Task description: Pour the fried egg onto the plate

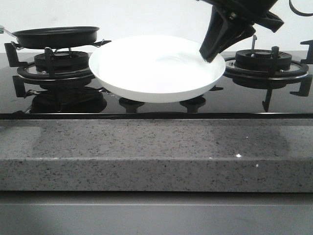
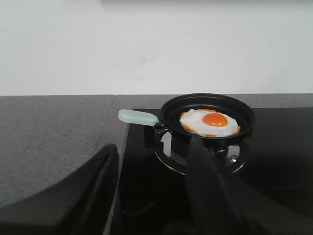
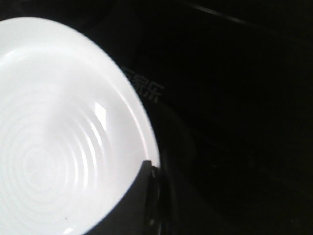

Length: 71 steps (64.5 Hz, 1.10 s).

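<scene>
The speckled grey counter (image 1: 156, 152) is running along the front, the black hob (image 1: 274, 100) behind it. The right gripper (image 1: 211, 55), fingers clamped on the plate (image 1: 156, 68), is holding it raised over the hob's middle. The left gripper (image 2: 151, 196) is hanging with its fingers apart. The fried egg (image 2: 209, 122) is lying in the black pan (image 2: 208, 117) (mint-green handle) on the burner (image 2: 198, 154) at the hob's left end.
</scene>
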{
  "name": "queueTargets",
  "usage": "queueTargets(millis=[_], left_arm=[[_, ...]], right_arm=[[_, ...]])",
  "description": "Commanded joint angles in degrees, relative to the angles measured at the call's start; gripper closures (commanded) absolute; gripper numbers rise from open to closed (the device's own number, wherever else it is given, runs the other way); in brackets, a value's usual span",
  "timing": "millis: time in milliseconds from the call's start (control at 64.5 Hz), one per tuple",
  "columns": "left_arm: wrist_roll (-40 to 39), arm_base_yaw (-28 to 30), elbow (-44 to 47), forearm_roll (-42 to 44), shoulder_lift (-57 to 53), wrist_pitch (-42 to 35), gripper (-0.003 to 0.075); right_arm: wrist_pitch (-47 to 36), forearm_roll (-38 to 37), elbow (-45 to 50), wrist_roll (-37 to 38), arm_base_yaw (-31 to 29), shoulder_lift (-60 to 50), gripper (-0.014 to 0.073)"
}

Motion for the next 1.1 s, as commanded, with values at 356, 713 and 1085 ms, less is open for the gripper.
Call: queueTargets(millis=[356, 713, 1085], left_arm=[[-5.15, 4.53, -7.32, -15.19, 14.41, -2.00, 0.0347], [-3.57, 18.33, -21.05, -27.30, 35.74, 5.50, 0.0353], [19.01, 22.39, -35.32, -60.82, 54.34, 24.08, 0.0356]], right_arm=[[-2.23, 2.28, -1.56, -0.58, -0.13, -3.05, 0.0651], [-2.23, 2.28, -1.56, -0.58, -0.13, -3.05, 0.0651], [-2.23, 2.28, -1.56, -0.58, -0.13, -3.05, 0.0651]])
